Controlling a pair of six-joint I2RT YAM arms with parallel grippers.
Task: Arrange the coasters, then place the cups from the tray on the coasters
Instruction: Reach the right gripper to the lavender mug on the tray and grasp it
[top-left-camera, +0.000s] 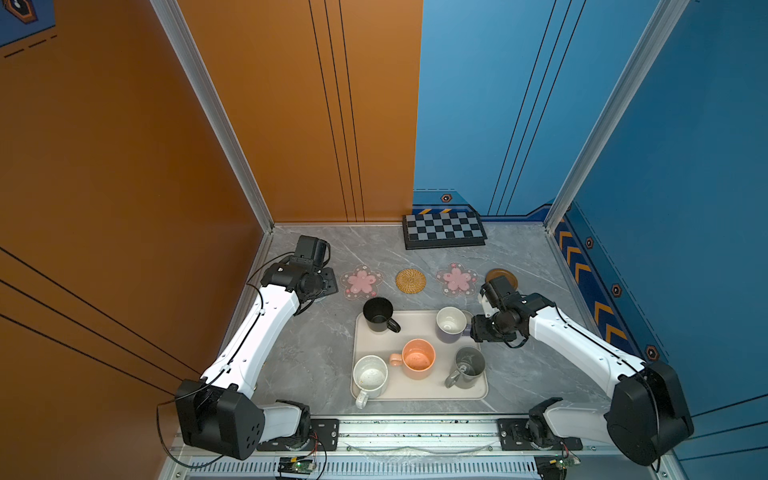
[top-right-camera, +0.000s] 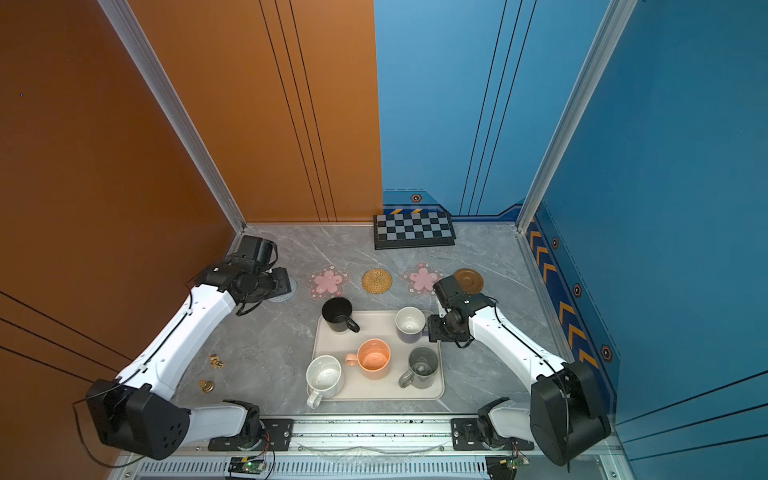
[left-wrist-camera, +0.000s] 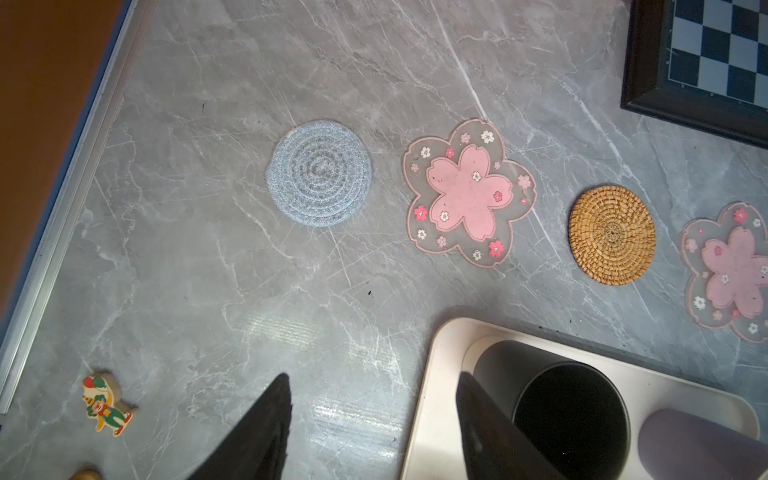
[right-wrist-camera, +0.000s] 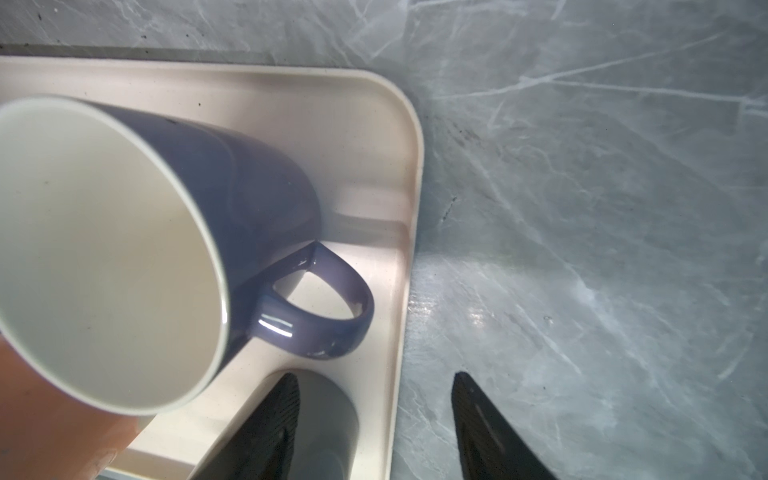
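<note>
Coasters form a row across the table just beyond the far edge of the tray (top-left-camera: 419, 392). From left to right they are the knitted one (left-wrist-camera: 320, 174), a pink flower (top-left-camera: 360, 281), the straw one (top-left-camera: 410, 281), the second pink flower (top-left-camera: 456, 279) and the wooden one (top-left-camera: 500, 275). They are spaced apart and none overlaps, so the arranging part looks finished. In both top views the left arm covers most of the knitted one and the right arm hides part of the wooden one.

None of the cups has been placed. All five stand upright on the tray: black (top-left-camera: 378, 314) at the far left, lavender (top-left-camera: 451, 325) at the far right, peach (top-left-camera: 417, 359) in the middle, grey (top-left-camera: 469, 365) at the near right and speckled white (top-left-camera: 370, 376) at the near left, its handle hanging over the near rim. Every coaster is bare.

The left gripper (left-wrist-camera: 372, 376) hangs above the table near the knitted coaster, jaws apart and holding nothing. The right gripper (right-wrist-camera: 375, 376) is just right of the lavender cup, jaws spread and empty, straddling the tray's right rim. The cup's handle points toward it but is not yet between the fingers.

That cup looks like the first to be picked. Five placements remain.
</note>
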